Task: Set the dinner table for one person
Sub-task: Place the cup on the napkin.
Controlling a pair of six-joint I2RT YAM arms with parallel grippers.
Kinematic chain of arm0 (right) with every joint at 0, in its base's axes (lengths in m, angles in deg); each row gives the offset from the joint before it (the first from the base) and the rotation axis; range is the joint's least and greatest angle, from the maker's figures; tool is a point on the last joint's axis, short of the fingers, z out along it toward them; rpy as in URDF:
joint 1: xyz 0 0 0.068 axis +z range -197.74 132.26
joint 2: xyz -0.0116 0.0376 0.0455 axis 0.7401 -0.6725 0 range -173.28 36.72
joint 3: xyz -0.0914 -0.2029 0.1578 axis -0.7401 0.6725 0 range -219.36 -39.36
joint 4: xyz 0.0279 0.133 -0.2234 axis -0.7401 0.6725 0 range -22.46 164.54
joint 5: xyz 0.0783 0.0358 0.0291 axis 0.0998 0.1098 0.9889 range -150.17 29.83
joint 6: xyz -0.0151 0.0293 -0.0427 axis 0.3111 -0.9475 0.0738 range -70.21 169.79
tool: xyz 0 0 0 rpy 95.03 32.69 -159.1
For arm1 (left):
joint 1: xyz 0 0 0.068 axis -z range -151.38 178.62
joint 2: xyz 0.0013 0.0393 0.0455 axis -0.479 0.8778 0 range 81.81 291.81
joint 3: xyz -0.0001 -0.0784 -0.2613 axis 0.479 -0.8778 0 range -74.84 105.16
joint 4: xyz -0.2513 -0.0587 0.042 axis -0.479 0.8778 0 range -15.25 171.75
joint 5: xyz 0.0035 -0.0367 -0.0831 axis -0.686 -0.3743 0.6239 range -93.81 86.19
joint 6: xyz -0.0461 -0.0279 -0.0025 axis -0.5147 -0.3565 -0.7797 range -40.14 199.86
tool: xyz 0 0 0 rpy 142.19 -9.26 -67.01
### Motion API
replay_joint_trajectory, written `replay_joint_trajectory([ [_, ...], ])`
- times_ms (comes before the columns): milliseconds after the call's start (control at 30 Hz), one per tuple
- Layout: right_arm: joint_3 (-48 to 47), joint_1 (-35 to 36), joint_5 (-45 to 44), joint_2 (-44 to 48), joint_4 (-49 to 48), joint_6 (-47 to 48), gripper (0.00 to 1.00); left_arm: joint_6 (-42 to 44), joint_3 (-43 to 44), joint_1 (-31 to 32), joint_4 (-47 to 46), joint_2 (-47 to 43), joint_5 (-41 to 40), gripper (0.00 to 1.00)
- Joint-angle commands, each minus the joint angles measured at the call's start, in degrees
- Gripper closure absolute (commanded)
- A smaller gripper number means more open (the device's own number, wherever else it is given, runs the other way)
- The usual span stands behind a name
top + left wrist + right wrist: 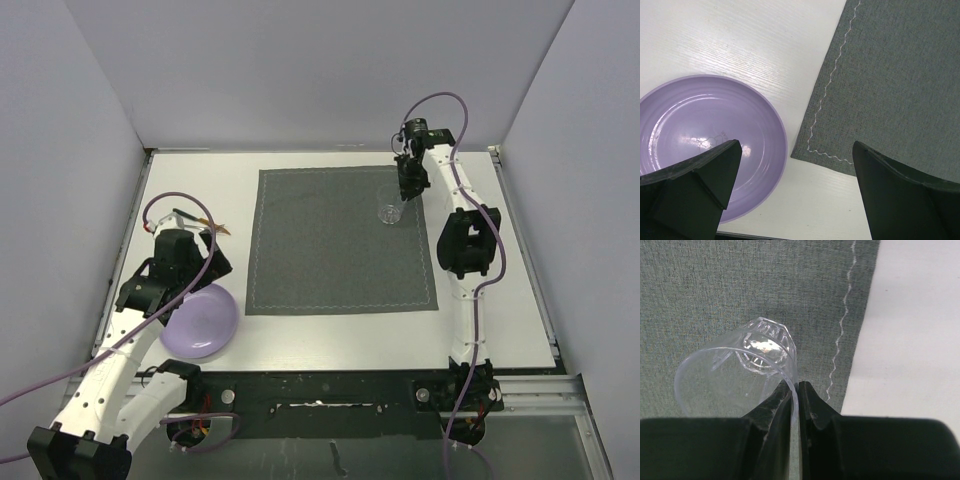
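Plate (pixel 200 322), lilac and shallow, lies on the near left of the table (pixel 500 300). It sits just left of the mat's near left corner and does not touch it. From above, the left arm covers the plate's far left rim, and the left wrist view cuts off its left edge. Left gripper (pixel 794 147) hangs over it with jaws spread wide and nothing between them. One finger (pixel 690 190) stands over the plate's right side and the other over the bare table beside the mat. Neither finger touches what lies below.

The table is the big white top under everything, and the grey mat lies square on its middle with its zigzag stitching showing. Farther back on the left, past the left wrist, thin dark and orange things, perhaps utensils (pixel 197 218), lie on the table. The arm and its cable half hide them.

Near the far right corner of the mat stands a clear glass (pixel 389 212). Right gripper (pixel 795 390) meets it from the right side, jaws nearly together and pinching the glass wall at the rim, one finger inside and one outside. Its base seems to rest on the mat, though the clear body makes that hard to judge.
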Motion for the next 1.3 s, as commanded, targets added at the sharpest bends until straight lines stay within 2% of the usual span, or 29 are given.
replay_joint_trajectory([
  [0, -3.15, 0.46, -1.69, 1.78, -1.32, 0.98, 1.00, 0.08, 0.53, -0.22, -1.45, 0.04, -0.03, 0.06],
  [1267, -3.56, -1.78, 1.45, -0.32, -5.23, -1.60, 1.00, 0.70, 0.80, -0.22, -1.80, 1.79, 0.41, 0.06],
])
